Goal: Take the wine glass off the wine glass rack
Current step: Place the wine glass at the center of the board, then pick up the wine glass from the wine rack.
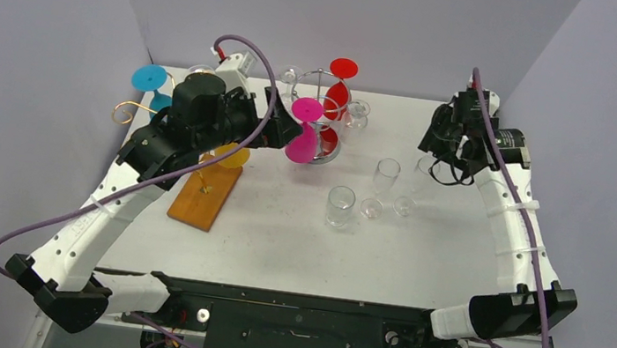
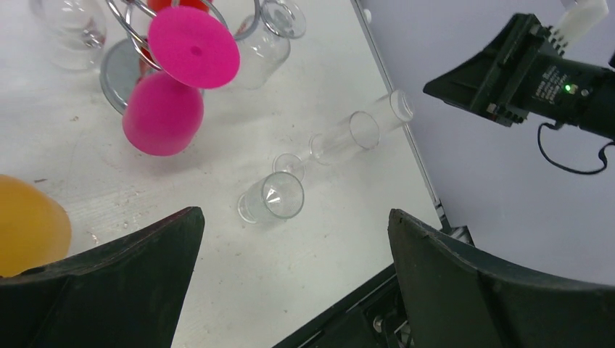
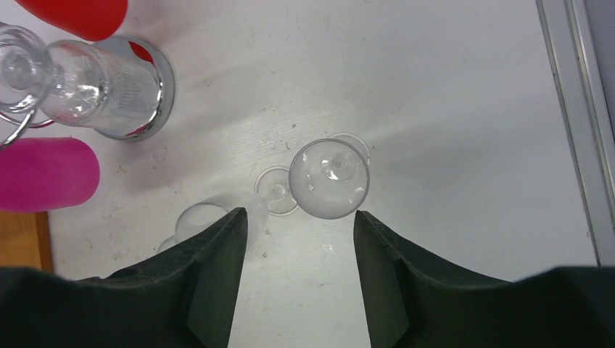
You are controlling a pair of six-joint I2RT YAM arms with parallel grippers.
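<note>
Right pincer hangs half open and empty above a clear wine glass, which stands upright on the bench a little right of the middle, just beside a flute. Left pincer gapes wide, holding nothing, near the rack at mid far edge, where a pink glass and a red glass hang.

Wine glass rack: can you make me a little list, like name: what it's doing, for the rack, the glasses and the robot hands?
Rack: chrome wire wine glass rack, far middle of table
On rack: magenta wine glass, red wine glass
Off rack: clear wine glass, standing upright
Left gripper: open, empty, near magenta glass
Right gripper: open, empty, above clear glass
</note>
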